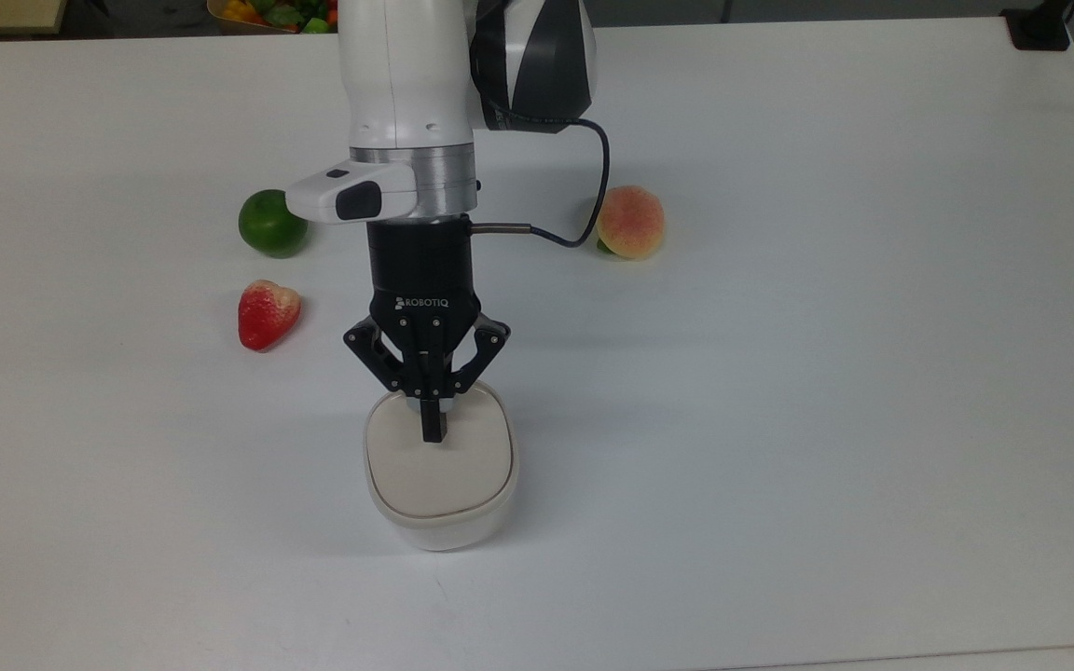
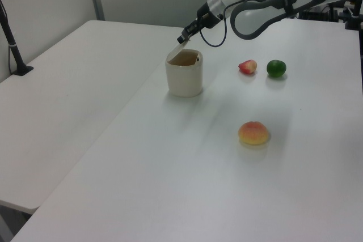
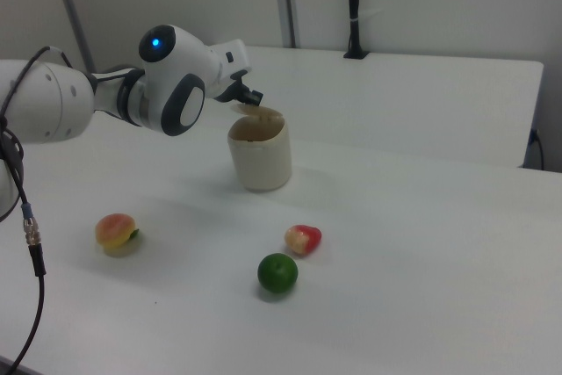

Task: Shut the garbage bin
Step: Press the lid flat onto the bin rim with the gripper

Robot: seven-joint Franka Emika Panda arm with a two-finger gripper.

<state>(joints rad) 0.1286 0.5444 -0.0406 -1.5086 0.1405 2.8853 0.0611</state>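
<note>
The garbage bin (image 1: 441, 527) is a small white tub near the middle of the table, also seen in the left view (image 2: 184, 80) and the right view (image 3: 261, 164). Its beige lid (image 1: 439, 471) covers the whole opening in the top view. In the left view the lid (image 2: 174, 52) still slants up off the rim on the left view's left. My gripper (image 1: 432, 433) is shut, with its tip resting on the lid's upper surface, near the edge closest to the arm. It appears just above the rim in the left view (image 2: 182, 39) and the right view (image 3: 255, 99).
On the table in the top view are a strawberry (image 1: 267, 313), a green fruit (image 1: 271, 224) and a peach (image 1: 630, 222), all apart from the bin. A bowl of fruit (image 1: 276, 13) sits beyond the far edge. A black mount (image 1: 1040, 28) stands at the far right corner.
</note>
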